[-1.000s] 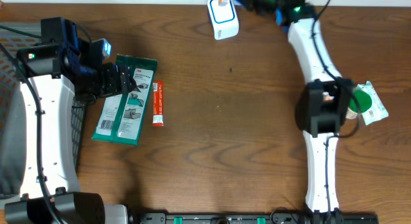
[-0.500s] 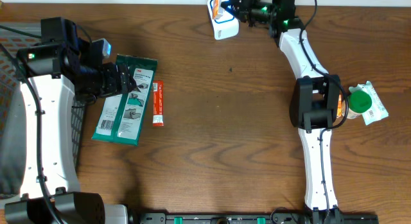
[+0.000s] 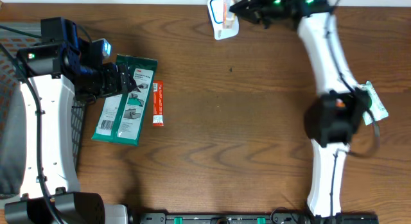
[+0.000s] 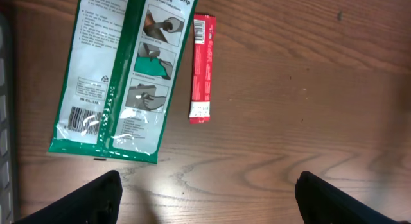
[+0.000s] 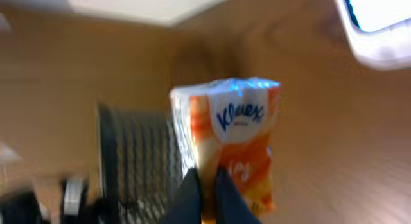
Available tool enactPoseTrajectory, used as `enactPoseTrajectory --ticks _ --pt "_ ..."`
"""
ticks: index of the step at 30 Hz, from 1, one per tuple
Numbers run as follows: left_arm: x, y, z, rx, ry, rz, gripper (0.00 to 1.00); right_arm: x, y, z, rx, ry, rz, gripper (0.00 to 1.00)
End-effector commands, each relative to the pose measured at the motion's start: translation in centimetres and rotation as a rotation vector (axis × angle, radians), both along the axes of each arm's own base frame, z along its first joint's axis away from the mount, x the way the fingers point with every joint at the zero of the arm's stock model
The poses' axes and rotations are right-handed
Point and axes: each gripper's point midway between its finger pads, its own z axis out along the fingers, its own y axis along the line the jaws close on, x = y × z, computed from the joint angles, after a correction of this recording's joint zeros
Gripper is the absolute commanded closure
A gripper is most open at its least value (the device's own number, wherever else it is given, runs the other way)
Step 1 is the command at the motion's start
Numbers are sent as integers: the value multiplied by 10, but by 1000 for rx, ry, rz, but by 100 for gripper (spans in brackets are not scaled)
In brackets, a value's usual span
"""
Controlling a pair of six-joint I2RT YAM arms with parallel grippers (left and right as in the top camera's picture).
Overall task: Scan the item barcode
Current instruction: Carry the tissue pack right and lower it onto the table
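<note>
Tissue pack (image 5: 234,137) stays over scanner (image 3: 223,33); right arm (image 3: 324,44) swung outward.

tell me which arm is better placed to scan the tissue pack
Right. The right gripper is shut on the tissue pack beside the scanner; the left gripper hangs open over the gloves pack across the table.

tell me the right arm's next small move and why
Probably a swing to carry the pack away from the scanner toward the right side of the table. The right gripper is shut on the pack, and the arm is already moving fast, with the scanner off at the corner of the wrist view.
</note>
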Motion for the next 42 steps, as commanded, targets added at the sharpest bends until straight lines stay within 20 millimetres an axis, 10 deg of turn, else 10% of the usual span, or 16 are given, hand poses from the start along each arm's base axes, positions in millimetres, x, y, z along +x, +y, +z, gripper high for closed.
enactPoseTrajectory --ticks 1,10,18,42 --pt "-2 -1 4 -5 -9 4 13 -35 -31 48 -284 -297 54 99" --pt "-2 -1 4 -5 -10 4 13 -136 -112 -7 -805 70 117 99" --pt "-2 -1 4 -5 -9 4 13 -145 -120 -51 -839 211 130 99" --pt "-2 -1 4 -5 -10 4 13 -184 -231 -224 -1332 518 -89 99"
